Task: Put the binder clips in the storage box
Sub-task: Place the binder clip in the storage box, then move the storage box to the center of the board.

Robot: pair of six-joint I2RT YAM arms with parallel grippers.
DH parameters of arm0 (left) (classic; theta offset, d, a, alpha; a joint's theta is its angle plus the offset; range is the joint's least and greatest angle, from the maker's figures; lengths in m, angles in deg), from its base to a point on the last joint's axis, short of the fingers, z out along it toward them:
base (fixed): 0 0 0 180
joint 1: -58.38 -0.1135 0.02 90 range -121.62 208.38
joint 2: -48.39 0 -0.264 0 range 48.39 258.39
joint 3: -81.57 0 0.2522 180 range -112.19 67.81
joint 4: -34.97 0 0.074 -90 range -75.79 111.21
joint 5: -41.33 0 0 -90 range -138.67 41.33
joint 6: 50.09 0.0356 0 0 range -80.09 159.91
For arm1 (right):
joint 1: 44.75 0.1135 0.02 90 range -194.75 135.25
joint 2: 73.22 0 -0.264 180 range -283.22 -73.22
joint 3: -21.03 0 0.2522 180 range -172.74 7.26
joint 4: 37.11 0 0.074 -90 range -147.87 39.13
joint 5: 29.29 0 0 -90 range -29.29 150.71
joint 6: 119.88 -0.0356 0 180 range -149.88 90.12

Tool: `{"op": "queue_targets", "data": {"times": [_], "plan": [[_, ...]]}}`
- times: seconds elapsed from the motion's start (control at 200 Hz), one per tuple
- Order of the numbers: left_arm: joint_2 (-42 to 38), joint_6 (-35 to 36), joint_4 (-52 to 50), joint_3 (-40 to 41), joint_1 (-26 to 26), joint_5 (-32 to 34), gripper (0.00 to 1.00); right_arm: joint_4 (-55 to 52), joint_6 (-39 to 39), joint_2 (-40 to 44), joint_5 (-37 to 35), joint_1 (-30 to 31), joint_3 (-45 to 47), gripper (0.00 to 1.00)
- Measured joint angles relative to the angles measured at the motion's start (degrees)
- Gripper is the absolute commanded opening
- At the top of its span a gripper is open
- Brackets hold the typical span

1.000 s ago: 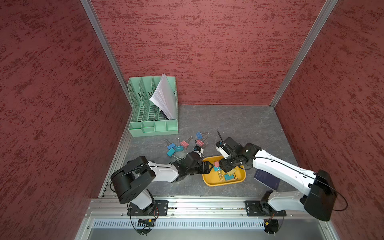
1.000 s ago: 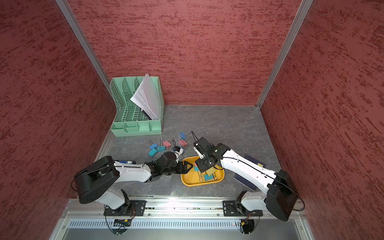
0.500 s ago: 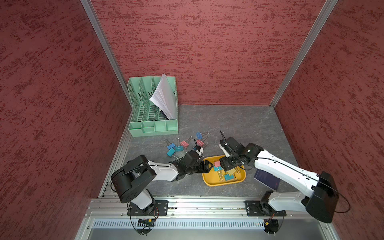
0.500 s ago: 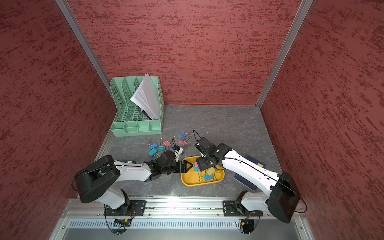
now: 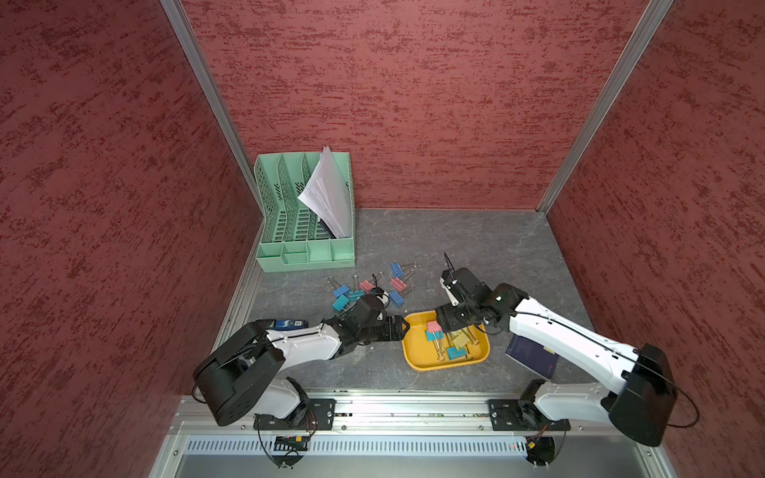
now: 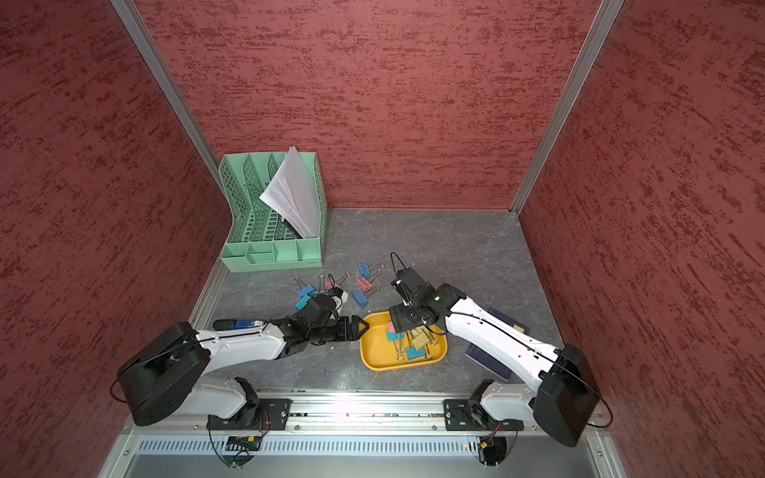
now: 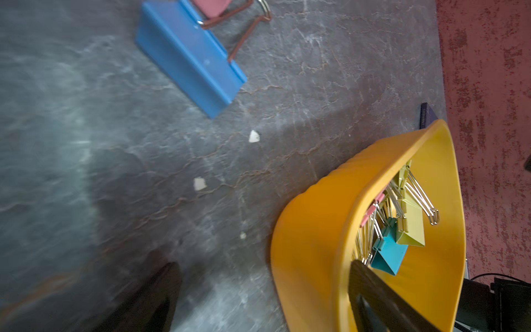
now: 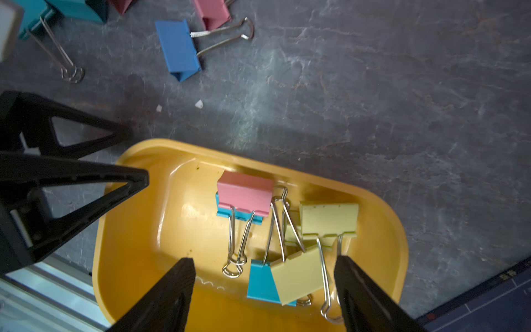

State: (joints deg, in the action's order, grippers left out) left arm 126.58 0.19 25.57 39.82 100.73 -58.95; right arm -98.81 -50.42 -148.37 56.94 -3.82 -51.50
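A: Found the right gripper (image 8: 264,260) spread wide and empty, low over the shallow yellow-orange plastic storage box (image 8: 172,235). Saw a pink binder clip (image 8: 244,192) and yellow and teal ones lying free on the box's floor beneath it.

B: Noted the left gripper (image 8: 137,155) splayed too, straddling the box's corner rim. Could not tell whether touching it.

A: Judged the drop done, then. Called for a straight lift clear of those wire handles, then a swing to the blue folding clip (image 8: 178,49) nearest on the grey marbled tabletop (image 8: 373,100). Called for a pinch across the coloured body, not the wires.

B: Seemed worth leaving that left finger by the rim, against sliding.

A: Could not count the loose clips (image 5: 366,285), with some lost behind the left wrist in both top views.

B: Made out only part of a dark blue notebook (image 5: 532,356) under the right arm, and a sliver of a blue-and-black stapler (image 5: 289,323) behind the left. Got a fairly clear look from the left wrist view.
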Motion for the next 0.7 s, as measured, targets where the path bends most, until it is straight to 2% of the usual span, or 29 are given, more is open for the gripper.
{"op": "queue_targets", "data": {"times": [0.09, 0.23, 0.411, 0.536, 0.701], "plan": [[-3.65, 1.18, -4.42, -0.46, -4.07, 0.26, 0.97, 2.4, 0.76, -3.54, 0.61, -3.28, -2.99, 0.87], [-6.54, 3.65, -10.75, -4.79, -9.51, 2.21, 0.98, 5.18, 6.64, -10.38, 3.5, -5.25, -9.25, 0.89], [-7.1, 5.57, -13.4, -8.55, -11.56, 2.89, 0.98, 6.67, 13.68, -22.27, 6.05, -5.33, -21.2, 0.87], [-5.9, 6.34, -14.99, -9.27, -12.26, 3.3, 0.98, 6.54, 15.41, -28.79, 7.17, -5.88, -27.32, 0.84], [0.11, 8.15, -16.92, -14.29, -14.45, 3.48, 0.97, 7.93, 17.51, -32.54, 10.38, -7.08, -28.79, 0.86]]}}
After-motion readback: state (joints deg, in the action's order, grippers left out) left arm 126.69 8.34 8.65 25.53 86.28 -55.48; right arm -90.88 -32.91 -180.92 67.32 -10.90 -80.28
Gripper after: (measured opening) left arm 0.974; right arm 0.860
